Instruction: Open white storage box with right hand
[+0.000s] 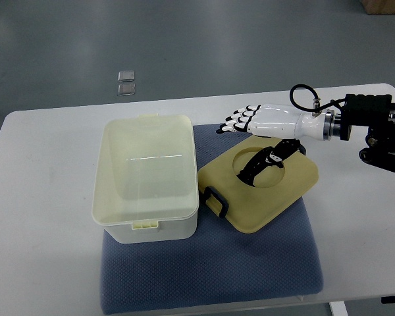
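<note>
You have the white storage box (147, 178) standing open on the blue mat (210, 273), its inside bare. Its lid (260, 187) lies off it, just to the box's right, tilted on the mat with one black latch (215, 198) near the box wall. Your right hand (253, 120) hovers above the lid's far edge, fingers loosely extended, grasping nothing.

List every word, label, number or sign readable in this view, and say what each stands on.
None can be read.
White storage box: no print visible.
Yellowish lid: plain, no label.
Right hand and its black wrist unit: no legible markings.
Two small clear items on the floor: too small to show any text.
</note>
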Motion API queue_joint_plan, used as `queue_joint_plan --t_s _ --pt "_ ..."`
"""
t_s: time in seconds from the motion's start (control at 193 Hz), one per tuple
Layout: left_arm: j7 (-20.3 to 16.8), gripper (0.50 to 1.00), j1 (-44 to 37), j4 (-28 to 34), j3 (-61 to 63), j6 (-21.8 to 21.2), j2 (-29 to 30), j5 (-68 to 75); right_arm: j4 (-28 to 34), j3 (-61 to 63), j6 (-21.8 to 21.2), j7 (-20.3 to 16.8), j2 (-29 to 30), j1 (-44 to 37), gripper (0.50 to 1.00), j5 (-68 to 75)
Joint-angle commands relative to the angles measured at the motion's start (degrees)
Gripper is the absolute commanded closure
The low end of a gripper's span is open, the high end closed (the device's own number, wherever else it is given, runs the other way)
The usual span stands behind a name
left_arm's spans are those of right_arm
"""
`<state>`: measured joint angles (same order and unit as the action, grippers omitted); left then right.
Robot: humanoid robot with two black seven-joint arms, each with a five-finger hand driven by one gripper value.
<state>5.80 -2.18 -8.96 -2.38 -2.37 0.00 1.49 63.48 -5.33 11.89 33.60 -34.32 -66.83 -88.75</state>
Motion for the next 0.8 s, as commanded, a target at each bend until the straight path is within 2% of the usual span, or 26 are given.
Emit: queue_joint_plan --t_s 0.0,0.052,0.129,0.15,0.243,0.254,0.295,0.388,0.466,0.559,0.678,0.792 --pt "0.0 0.5 0.0 0.0 0.0 0.0 0.0 0.0 0.4 0.2 -0.5 1.4 -1.6 -0.5 0.581 1.2" --pt "0.0 0.5 0.0 0.0 -0.1 0.0 0.0 0.0 0.5 0.3 -1.4 1.4 -2.2 -0.6 0.583 2.7" --pt "0.0 0.5 0.0 0.0 0.0 0.0 0.0 0.0 0.5 0.5 -5.7 1.4 -2.5 -0.9 0.585 5.1" --pt "0.0 0.5 0.0 0.0 0.0 0.0 0.0 0.0 0.6 0.6 -8.5 1.4 -2.6 -1.5 0.587 6.4" --pt "0.0 0.5 0.0 0.0 -0.1 0.0 0.0 0.0 0.9 3.1 -16.2 1.4 -3.0 -2.1 0.585 13.3" --pt "0.0 0.5 0.0 0.0 0.0 0.0 0.0 0.0 0.9 4.5 -18.6 1.4 -2.9 -2.1 0.583 16.1" --pt "0.0 0.5 0.0 0.0 0.0 0.0 0.0 0.0 0.8 6.6 -22.9 1.4 -2.9 -1.9 0.579 21.2" --pt "0.0 0.5 0.0 0.0 -0.1 0.0 0.0 0.0 0.3 9.2 -28.3 1.4 -2.9 -1.6 0.572 32.7" --pt "0.0 0.5 0.0 0.0 0.0 0.0 0.0 0.0 -0.2 10.3 -28.2 1.4 -2.3 -1.0 0.572 42.2" --pt "0.0 0.5 0.0 0.0 0.0 0.0 0.0 0.0 -0.9 10.7 -26.3 -3.1 0.1 1.2 0.572 56.2" --pt "0.0 0.5 0.0 0.0 -0.1 0.0 0.0 0.0 -2.0 12.2 -21.6 -8.3 3.8 3.8 0.572 72.0" --pt "0.0 0.5 0.0 0.0 0.0 0.0 0.0 0.0 -5.0 14.5 -20.6 -12.9 6.0 5.3 0.572 83.7"
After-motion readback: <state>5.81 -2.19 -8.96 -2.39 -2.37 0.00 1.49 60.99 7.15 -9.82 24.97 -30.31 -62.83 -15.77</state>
